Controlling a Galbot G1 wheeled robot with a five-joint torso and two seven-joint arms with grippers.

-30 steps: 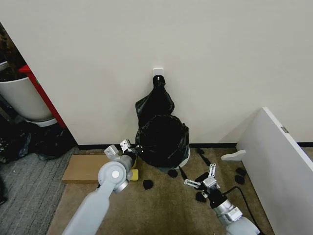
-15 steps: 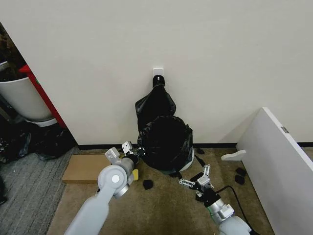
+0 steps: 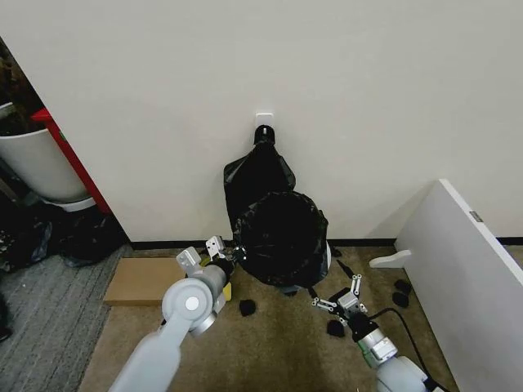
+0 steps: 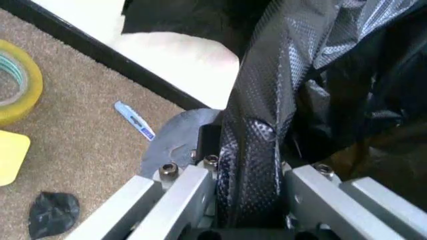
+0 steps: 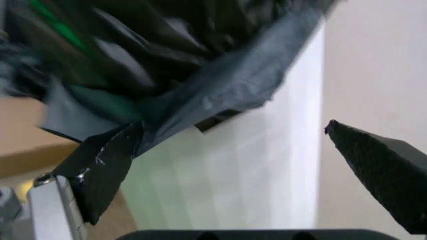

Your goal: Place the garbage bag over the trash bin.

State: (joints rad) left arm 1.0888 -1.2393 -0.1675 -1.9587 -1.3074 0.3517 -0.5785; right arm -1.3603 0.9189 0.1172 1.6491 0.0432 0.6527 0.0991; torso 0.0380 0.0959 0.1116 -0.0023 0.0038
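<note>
Trash bin is mostly hidden: garbage bag covers its mouth & most of the wall, so in head view just a cream sliver shows at the bin's 3 o'clock edge. Its base is hard to make out under the plastic. Bin sits on the carpet against the wall, upright w/ its bagged mouth facing up. The bunch of bags hangs from a wall hook at the bin's 12 o'clock, lower part lost behind the bin.

Left gripper is at the bin's 9 o'clock rim. Head view can't settle the grip; left wrist view does: fingers pressed in on a fold of the garbage bag, pinching it tight. That view also gives a tape roll, cut off at frame edge, a blue pen-like bit & a black scrap on the carpet.

Right gripper hangs at the bin's 5 o'clock, just below it, jaws spread & holding nothing. Right wrist view is blurred: bag film drapes down beside one finger; can't tell if it touches. Cream bin wall fills the gap btwn the 2 fingers.

Cardboard sheet lies flat at 9 o'clock beyond the left arm, partly covered by it. White board leans at 3 o'clock, cut off by frame
</note>
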